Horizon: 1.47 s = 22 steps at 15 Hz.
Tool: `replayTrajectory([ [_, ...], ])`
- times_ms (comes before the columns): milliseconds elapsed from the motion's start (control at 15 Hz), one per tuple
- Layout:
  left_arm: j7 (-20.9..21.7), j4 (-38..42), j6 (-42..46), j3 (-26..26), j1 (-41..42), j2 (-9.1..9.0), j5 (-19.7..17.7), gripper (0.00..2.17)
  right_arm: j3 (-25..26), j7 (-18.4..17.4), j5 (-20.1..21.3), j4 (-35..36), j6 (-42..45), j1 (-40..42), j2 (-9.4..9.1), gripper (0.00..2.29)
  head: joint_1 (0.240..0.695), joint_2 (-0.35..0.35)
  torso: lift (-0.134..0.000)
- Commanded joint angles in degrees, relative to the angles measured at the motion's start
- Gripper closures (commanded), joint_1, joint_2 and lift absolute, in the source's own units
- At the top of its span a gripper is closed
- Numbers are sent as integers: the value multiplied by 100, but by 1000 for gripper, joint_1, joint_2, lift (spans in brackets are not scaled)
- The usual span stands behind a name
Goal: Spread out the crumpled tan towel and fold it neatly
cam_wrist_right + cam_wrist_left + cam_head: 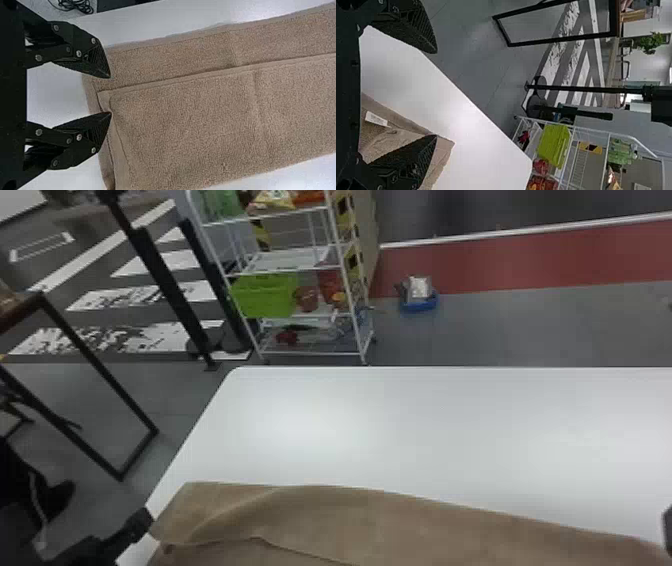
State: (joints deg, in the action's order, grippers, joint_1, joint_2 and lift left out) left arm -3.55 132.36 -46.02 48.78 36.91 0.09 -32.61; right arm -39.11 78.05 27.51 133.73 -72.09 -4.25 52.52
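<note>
Along the near part of the white table [400, 430], the tan towel [350, 515] lies in long, overlapping layers between two grippers.
At the towel's left end is the left gripper [140, 524], its fingers spread wide and holding nothing; one finger is over the cloth, near a small white label [377, 118], though whether they touch is unclear. At the right end is the right gripper [668, 527], its fingers moderately parted above the towel's end, with nothing gripped. There the upper layer's edge sits back from the lower one, leaving a strip of the lower layer showing, and a faint crease crosses both. Beyond the table's far left corner stands a white rack [300, 267] with a green bin [265, 296].
</note>
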Motion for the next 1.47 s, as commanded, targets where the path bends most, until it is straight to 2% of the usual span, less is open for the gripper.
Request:
replayTrajectory([
  [0,13,-8,0,26,0,-24,0,144,-88,28,96,-5,6,-32,-23,647,695,350,-122],
  [467,13,-8,0,88,0,-24,-53,144,-229,28,263,-40,6,-85,-40,653,695,350,-122],
  [533,13,-8,0,88,0,-24,-53,144,-229,28,263,-49,6,-85,-40,670,695,350,-122],
  [600,13,-8,0,88,0,-24,-53,147,-246,28,272,-67,23,-103,-40,832,695,350,-122],
  [1067,13,-17,0,97,0,-24,-53,147,-264,28,246,-93,23,-155,-40,846,695,350,-122],
  [1133,13,-8,0,97,0,-24,-62,147,-255,28,228,-93,23,-173,-40,967,695,350,-122],
  [1200,4,-8,0,97,0,-24,-70,147,-246,28,210,-93,23,-182,-40,1183,695,350,-122],
  [1400,4,-8,0,97,0,-24,-70,147,-176,28,175,-84,58,-155,-58,1187,695,350,-122],
])
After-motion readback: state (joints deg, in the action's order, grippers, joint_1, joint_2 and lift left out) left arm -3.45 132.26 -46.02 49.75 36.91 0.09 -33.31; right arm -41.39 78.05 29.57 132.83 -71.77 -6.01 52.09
